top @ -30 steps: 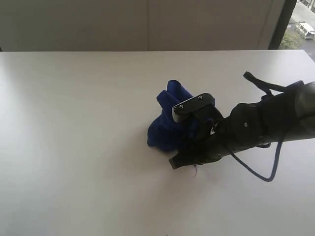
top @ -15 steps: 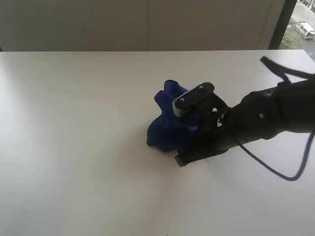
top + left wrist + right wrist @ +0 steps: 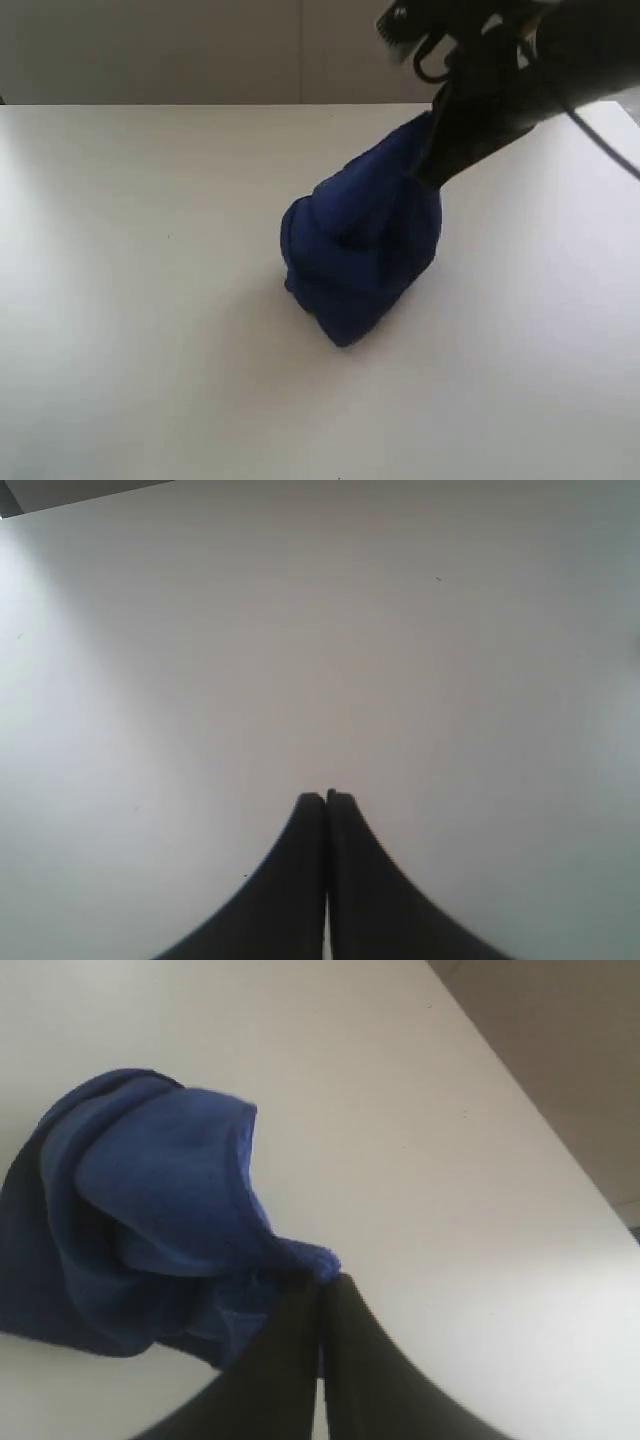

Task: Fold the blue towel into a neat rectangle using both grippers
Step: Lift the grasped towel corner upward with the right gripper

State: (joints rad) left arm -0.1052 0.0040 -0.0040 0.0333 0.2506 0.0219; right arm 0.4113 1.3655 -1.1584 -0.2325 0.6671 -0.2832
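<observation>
The blue towel (image 3: 362,242) hangs in a crumpled bunch over the middle of the white table (image 3: 130,300), its lower folds still touching the surface. My right gripper (image 3: 425,165) is shut on an upper edge of the towel and holds it up from the upper right. In the right wrist view the blue towel (image 3: 150,1220) drapes from the pinched tip of my right gripper (image 3: 322,1282). My left gripper (image 3: 326,798) is shut with nothing between its fingers, above bare table; it does not show in the exterior view.
A pale wall (image 3: 300,50) runs behind the table's far edge. A dark window frame (image 3: 570,55) stands at the back right. The right arm's black cable (image 3: 600,130) loops above the table's right side.
The right gripper closed on the towel near the table and rose up and back, lifting the cloth so it hangs stretched. The left gripper stayed shut.
</observation>
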